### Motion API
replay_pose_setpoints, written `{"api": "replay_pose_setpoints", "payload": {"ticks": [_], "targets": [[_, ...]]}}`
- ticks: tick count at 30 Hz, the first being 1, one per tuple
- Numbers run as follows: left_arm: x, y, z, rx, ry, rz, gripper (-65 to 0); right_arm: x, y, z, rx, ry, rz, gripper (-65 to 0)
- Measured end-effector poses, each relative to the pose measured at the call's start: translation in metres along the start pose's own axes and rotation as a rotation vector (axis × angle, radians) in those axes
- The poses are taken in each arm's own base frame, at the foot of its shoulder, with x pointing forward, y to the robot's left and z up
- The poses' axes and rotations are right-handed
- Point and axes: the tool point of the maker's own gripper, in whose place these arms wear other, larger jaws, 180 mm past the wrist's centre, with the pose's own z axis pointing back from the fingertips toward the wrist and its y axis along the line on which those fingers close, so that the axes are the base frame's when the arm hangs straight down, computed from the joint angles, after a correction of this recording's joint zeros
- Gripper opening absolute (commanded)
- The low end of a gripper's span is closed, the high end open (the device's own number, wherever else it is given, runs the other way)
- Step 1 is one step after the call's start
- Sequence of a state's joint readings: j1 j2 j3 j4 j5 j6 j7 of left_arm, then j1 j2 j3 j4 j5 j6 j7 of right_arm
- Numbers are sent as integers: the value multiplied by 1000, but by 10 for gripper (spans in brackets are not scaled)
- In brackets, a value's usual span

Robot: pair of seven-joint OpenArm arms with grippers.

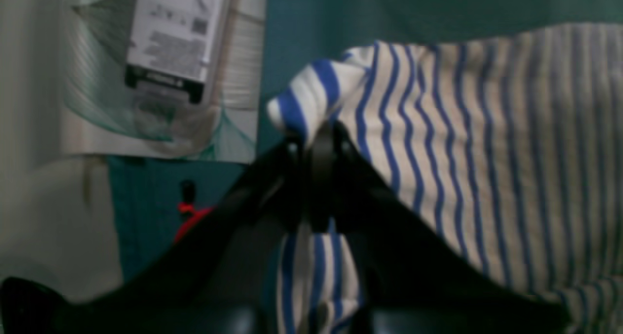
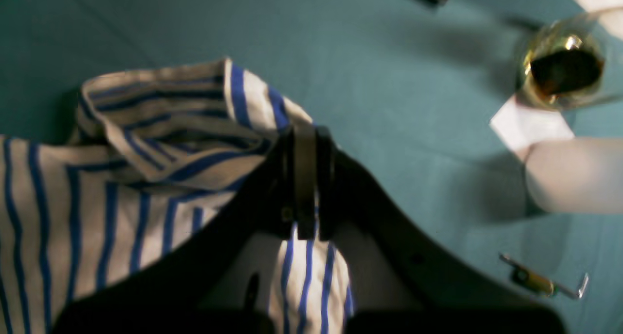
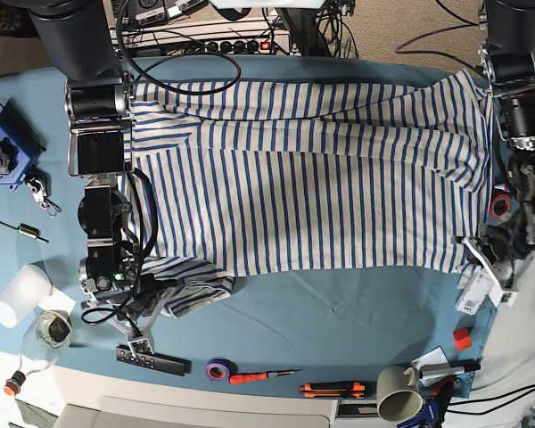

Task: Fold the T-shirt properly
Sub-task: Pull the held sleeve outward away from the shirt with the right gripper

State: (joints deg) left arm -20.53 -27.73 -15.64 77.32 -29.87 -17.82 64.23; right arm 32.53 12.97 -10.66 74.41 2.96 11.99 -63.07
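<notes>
The T-shirt [image 3: 312,187] lies spread flat on the counter [image 3: 339,308], and its long axis runs from the left side to the right side of the base view. This is the relation that matters: each claw stands at one end of the near long edge, so the whole cloth lies from both claws toward the top of the frame.

The right claw [image 2: 304,144] is closed on the bunched sleeve part at the lower left of the base view; striped cloth comes out between its jaws. The left claw [image 1: 316,139] is also closed on a corner of the T-shirt, at the lower right of the base view, where the hem meets the counter edge.

I judge that the next move is to open the right claw and let go of the cloth there.

For room: the middle of the cloth is free. Below the near edge lie a tape roll [image 3: 218,368], a screwdriver [image 3: 260,376] and a mug [image 3: 394,390]; a glass [image 2: 562,71] stands near the right claw. The far edge is close to the cables at the top.
</notes>
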Motion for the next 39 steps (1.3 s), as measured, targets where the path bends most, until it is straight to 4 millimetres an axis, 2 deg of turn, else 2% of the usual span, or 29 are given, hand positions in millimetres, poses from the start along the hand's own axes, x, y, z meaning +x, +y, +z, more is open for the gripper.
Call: {"api": "replay_pose_setpoints", "payload": {"ticks": [3, 7, 12, 14, 17, 20, 27, 33, 39], "targets": [[0, 8, 10, 0, 2, 44, -650, -7, -1, 2, 12, 36, -23, -650], [-3, 14, 17, -30, -10, 112, -650, -9, -3, 11, 73, -10, -148, -650], [-16, 22, 24, -48, 14, 126, -650, -45, -14, 14, 112, 22, -242, -650], [-19, 20, 27, -76, 22, 108, -650, -57, -14, 16, 128, 31, -270, -650], [-20, 11, 30, -126, 12, 78, -650, -62, -14, 23, 145, 7, -298, -650], [-29, 8, 31, -125, 30, 64, -650, -68, -14, 31, 145, -13, -287, -650], [-56, -3, 42, -110, 65, -9, -650, -105, -12, 45, 120, 12, -285, -650], [-64, -13, 55, -82, 54, -113, -650, -131, -35, 64, 69, -11, -374, -650], [-70, -20, 61, -83, 53, -139, -650, -164, -53, 76, 64, -15, -488, -650]]}}
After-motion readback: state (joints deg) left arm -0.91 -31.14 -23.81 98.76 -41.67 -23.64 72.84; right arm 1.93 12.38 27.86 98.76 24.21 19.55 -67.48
